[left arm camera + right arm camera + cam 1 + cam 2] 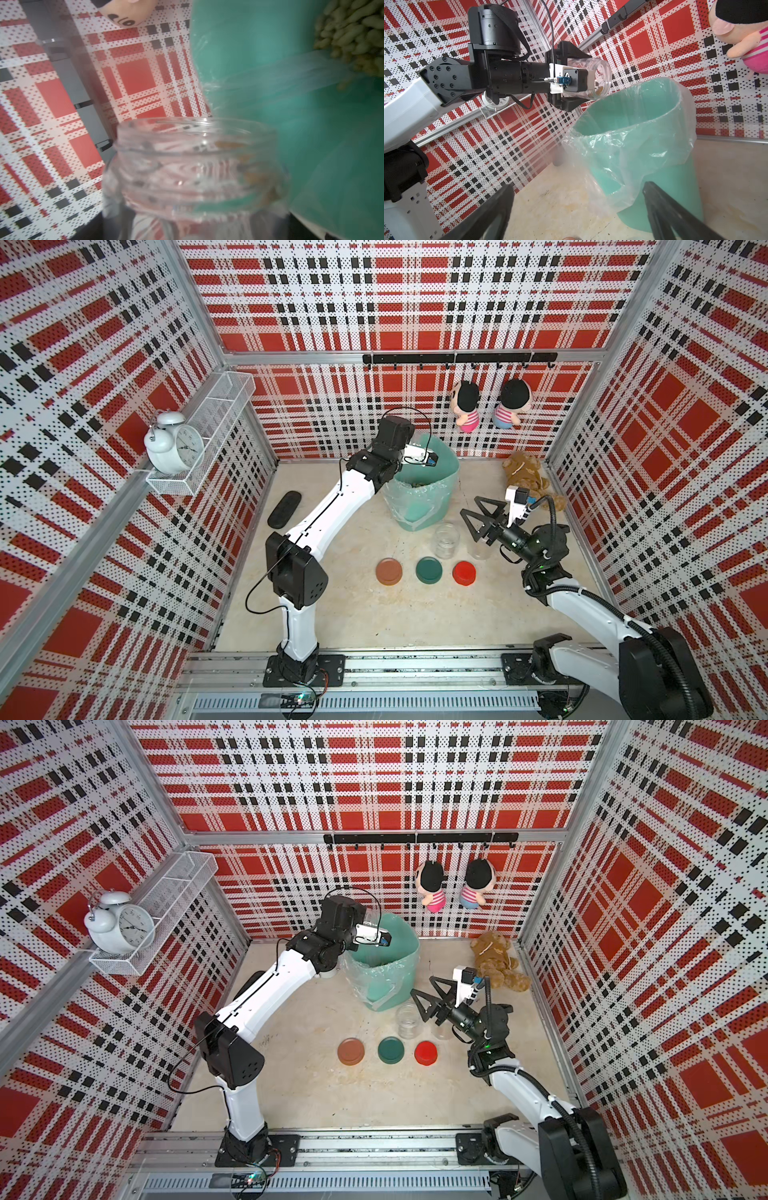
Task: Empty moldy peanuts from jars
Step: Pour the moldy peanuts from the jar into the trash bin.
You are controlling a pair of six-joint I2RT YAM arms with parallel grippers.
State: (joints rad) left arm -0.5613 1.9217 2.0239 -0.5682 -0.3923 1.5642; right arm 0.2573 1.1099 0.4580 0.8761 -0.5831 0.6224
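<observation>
Currently we list:
- **Left gripper** (582, 78): clenched on a jar (600, 72), held near level, mouth just above the rim of the bin (654, 99), which sits upper centre in both top views.
- **Peanuts** (353, 31): most lie heaped in the bin; a few cling to the jar's low side near its mouth.
- **Right gripper** (469, 506): released and empty, centre right in a top view, near two empty jars (446, 541) on the table (374, 614).
- **Lids** (429, 569): three, brown, green, red, in a row at lower centre, off the jars.
- **Step in hand**, as we judge it: finishing the pour. To do it well we should tip the mouth lower, keep it inside the rim and clear of the loose liner (602, 149), shake lightly, and grip firmly, since smooth clear walls may slip.
</observation>
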